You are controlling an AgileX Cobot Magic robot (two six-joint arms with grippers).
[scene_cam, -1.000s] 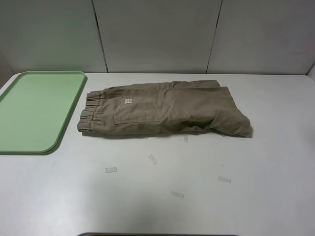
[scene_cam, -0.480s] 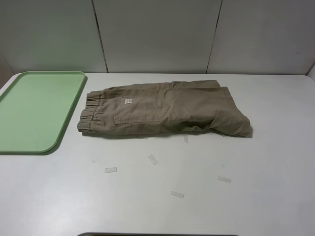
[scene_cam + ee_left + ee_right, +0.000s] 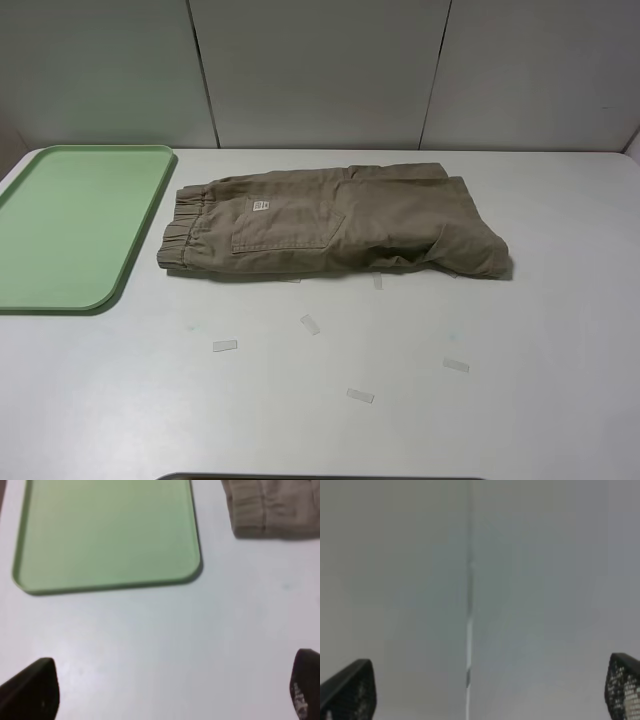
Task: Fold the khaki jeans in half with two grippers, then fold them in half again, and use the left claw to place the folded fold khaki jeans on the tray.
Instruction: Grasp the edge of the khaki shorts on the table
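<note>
Khaki jeans [image 3: 330, 225]: they lie flat near the middle of the bench. The gathered waistband points toward 9 o'clock and the leg ends toward 3 o'clock. A patch pocket and a small white label face up.
Tray [image 3: 75, 225]: pale green plastic with a low rim and rounded corners. It sits at 9 o'clock of the khaki jeans, just beside the waistband and not touching it.
Bench [image 3: 520, 400]: a white top that carries both the tray and the khaki jeans.
Tape strips [image 3: 310, 324]: a few small pale bits are scattered on the bench at 6 o'clock of the khaki jeans, apart from the cloth.
Left hand [image 3: 167, 690]: released and grasping nothing. Its two dark fingers [image 3: 35, 687] are spread wide over bare bench. Its own view shows the tray and the waistband corner ahead, both well apart from the fingers.
Right hand [image 3: 487, 687]: released and grasping nothing, its fingers spread wide. It faces a blurred grey surface crossed by a vertical seam [image 3: 469, 605].
Wall panels [image 3: 320, 70]: grey, standing at 12 o'clock behind the bench.
</note>
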